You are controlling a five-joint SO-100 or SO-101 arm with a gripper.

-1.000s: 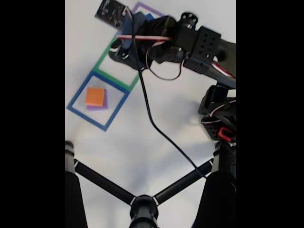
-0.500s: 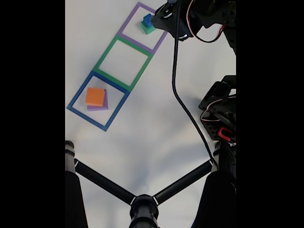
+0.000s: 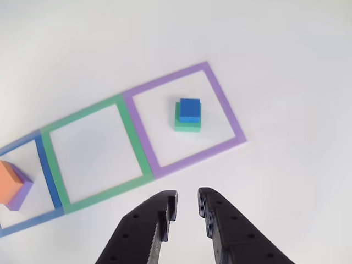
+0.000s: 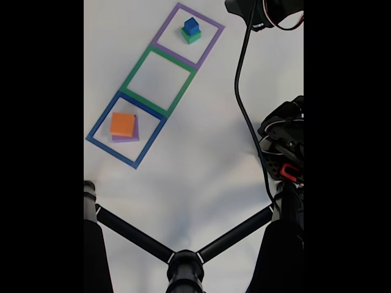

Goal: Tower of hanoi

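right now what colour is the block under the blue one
Green; the green block under the blue block shows best in the other view.

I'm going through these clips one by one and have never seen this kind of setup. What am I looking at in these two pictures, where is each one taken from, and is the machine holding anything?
This is a small robot arm with a two-finger gripper, working on a white table.

The close picture appears to come from a camera riding on the arm: the two black fingers at the bottom are the gripper, slightly apart and holding nothing.

The fixed view looks down from above; the black bars at the bottom look like a stand, and part of the arm sits at the right.

On the table are three taped squares in a row: purple, green, blue. In the purple one a small blue block sits on a green block. The green square holds nothing. In the blue square an orange block lies on a purple block.
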